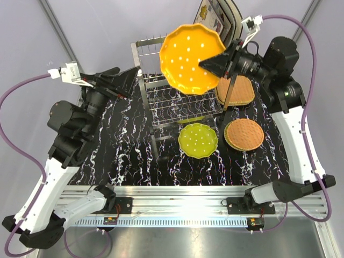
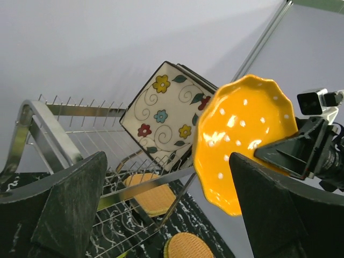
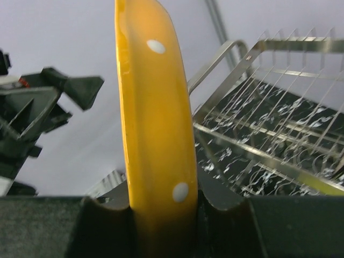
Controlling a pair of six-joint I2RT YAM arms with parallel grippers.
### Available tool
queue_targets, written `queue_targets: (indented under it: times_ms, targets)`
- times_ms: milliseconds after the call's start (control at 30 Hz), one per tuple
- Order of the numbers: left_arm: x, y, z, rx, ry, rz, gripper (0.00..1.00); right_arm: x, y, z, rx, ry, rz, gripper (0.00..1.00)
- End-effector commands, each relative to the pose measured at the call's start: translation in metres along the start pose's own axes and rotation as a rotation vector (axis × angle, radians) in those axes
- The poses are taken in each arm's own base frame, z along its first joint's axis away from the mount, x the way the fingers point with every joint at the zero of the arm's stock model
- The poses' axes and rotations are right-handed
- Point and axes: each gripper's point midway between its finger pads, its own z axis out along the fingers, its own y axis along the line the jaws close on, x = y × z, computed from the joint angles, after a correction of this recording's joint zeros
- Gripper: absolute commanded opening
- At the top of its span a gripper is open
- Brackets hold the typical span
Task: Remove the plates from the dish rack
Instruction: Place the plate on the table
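My right hand (image 1: 208, 65) pinches the orange plate (image 1: 185, 59) by its rim over the dish rack (image 1: 161, 107); left hand (image 1: 124, 80) gapes empty. I'd lower it slowly onto the counter (image 1: 123, 153).

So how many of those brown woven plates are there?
2. One woven plate lies on the table right of the yellow-green plate; the other lies farther back, right of the dish rack, partly under the right arm. More may be stacked beneath.

Top view: orange plate (image 1: 191, 59) hides the upper-right part of the dish rack (image 1: 172, 105). Square plates (image 1: 212, 19) are cut off at the upper frame edge. Right wrist view: orange plate blurred, top cropped.
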Motion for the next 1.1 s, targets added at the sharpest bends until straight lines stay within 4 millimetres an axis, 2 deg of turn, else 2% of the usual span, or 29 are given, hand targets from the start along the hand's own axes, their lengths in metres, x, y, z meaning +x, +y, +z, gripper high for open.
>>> queue_targets:
  times_ms: [0, 33, 67, 133, 233, 433, 533, 867, 1067]
  targets:
    - [-0.011, 0.002, -0.013, -0.002, -0.028, 0.067, 0.99, -0.021, 0.072, -0.037, -0.23, -0.069, -0.135, 0.0]
    - [-0.008, 0.004, -0.015, -0.006, -0.022, 0.073, 0.99, -0.011, 0.079, -0.042, -0.281, -0.031, -0.15, 0.0]
    - [-0.009, 0.005, -0.019, -0.007, -0.022, 0.079, 0.99, 0.004, 0.076, -0.043, -0.302, 0.005, -0.147, 0.0]
    - [-0.005, 0.008, -0.023, -0.014, -0.01, 0.094, 0.99, 0.017, 0.088, -0.055, -0.363, 0.037, -0.164, 0.0]
    - [0.0, 0.014, -0.032, -0.028, 0.009, 0.11, 0.99, 0.042, 0.084, -0.061, -0.382, 0.095, -0.133, 0.0]
    - [0.002, 0.02, -0.048, -0.037, 0.006, 0.121, 0.99, 0.091, 0.06, -0.063, -0.357, 0.179, -0.041, 0.0]
    - [0.0, 0.019, -0.058, -0.023, -0.014, 0.115, 0.99, 0.127, 0.039, -0.06, -0.329, 0.245, 0.041, 0.0]
    - [0.015, 0.029, -0.071, -0.036, 0.004, 0.09, 0.99, 0.201, 0.002, -0.048, -0.266, 0.356, 0.137, 0.0]
    - [0.015, 0.034, -0.081, -0.058, -0.004, 0.084, 0.99, 0.245, -0.023, -0.045, -0.206, 0.429, 0.259, 0.0]
